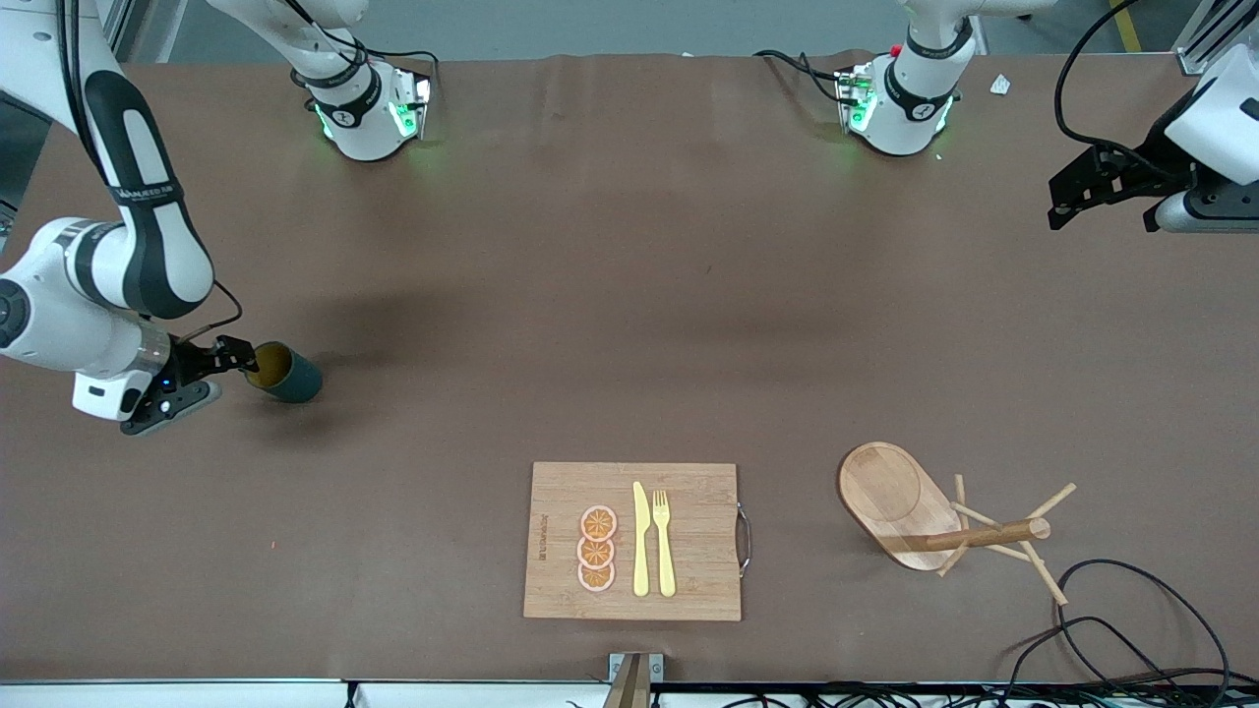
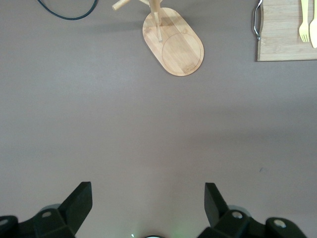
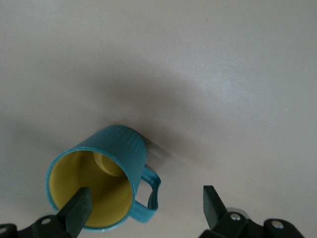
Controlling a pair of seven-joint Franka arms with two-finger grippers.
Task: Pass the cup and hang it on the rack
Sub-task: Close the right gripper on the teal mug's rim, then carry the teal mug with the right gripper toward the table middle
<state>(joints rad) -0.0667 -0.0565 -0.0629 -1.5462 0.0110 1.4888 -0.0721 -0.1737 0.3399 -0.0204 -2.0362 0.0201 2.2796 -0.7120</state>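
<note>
Toward the right arm's end of the tabletop, cup stands upright, mouth facing right tool, fingers spread wide astride the rim. Left tool waits open, aloft. Rack near board, standing upright.

Brown table; teal cup upright toward right arm's end; bamboo cutting board near front edge; wooden rack beside it; black cables at corner.
</note>
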